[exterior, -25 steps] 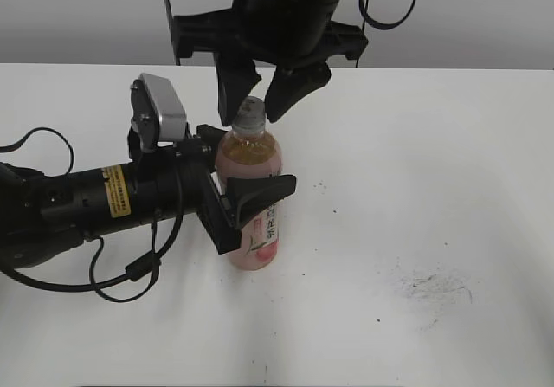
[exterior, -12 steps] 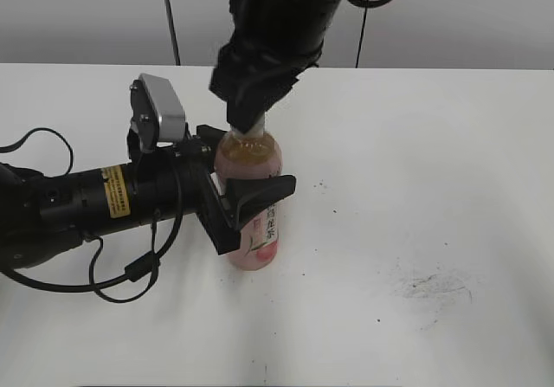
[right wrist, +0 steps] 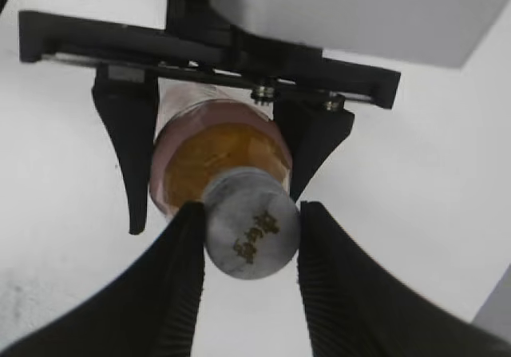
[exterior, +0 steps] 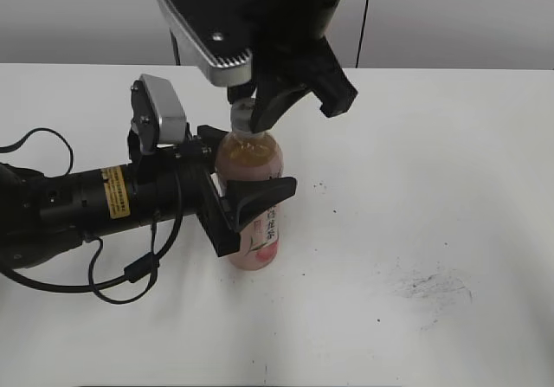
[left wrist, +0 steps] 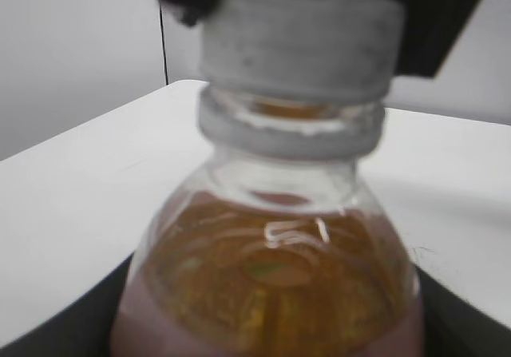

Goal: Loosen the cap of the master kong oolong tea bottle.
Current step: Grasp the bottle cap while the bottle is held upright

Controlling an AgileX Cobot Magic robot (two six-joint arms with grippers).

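Right gripper [right wrist: 249, 241] pinches the cap [right wrist: 251, 235] — bare table [exterior: 450, 188] rightward.

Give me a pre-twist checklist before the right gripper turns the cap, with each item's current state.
1. Bottle upright on the table: ok.
2. Left gripper clamped around the bottle body: ok.
3. Right gripper fingers on both sides of the cap: ok.
4. Fingers touching the cap's side: ok in the right wrist view.
5. Grip firm enough not to slip: cannot tell.
6. Cap already loosened: cannot tell; it sits a little above the neck ring.
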